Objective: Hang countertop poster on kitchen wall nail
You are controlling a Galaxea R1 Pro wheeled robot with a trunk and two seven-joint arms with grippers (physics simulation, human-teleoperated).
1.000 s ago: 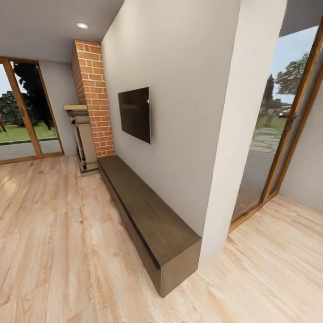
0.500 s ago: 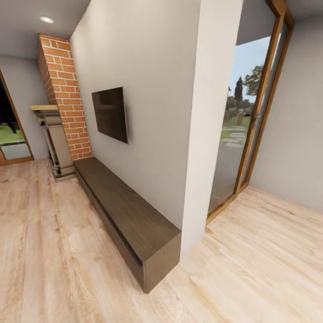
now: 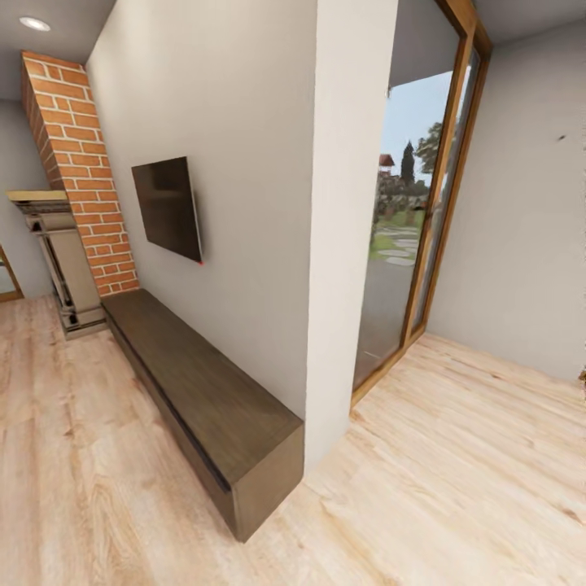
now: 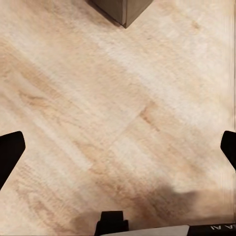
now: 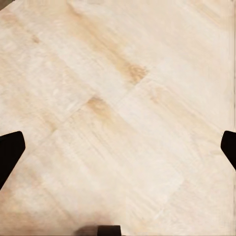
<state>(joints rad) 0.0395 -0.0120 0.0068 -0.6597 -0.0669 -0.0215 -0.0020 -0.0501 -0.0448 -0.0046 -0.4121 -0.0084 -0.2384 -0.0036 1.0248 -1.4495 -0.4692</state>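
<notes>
While both hands hang over bare floor, the step in hand is, by my judgement, still travel toward the kitchen. The left hand shows 2 dark fingertips at opposite edges of its wrist view, spread wide with nothing between them; the right hand stands just as wide and empty over the pale wood-plank floor. A grey-brown corner in the left wrist view is probably the near end of the long dark wooden bench, so the left arm passes near it.

Outward, in the head view, the bench runs along a light-grey partition wall carrying a large black wall TV, with a red brick chimney column and a stone fireplace beyond. Right of the partition's white end post, a wood-framed glass door opens onto a garden, beside a plain grey wall bearing a tiny dark mark, too small to identify.

Neither poster nor kitchen counter is in sight, so their place cannot be told. To do this well, steer clear of the bench corner and the post, and keep both arms tucked with hands spread ready for the frame.
</notes>
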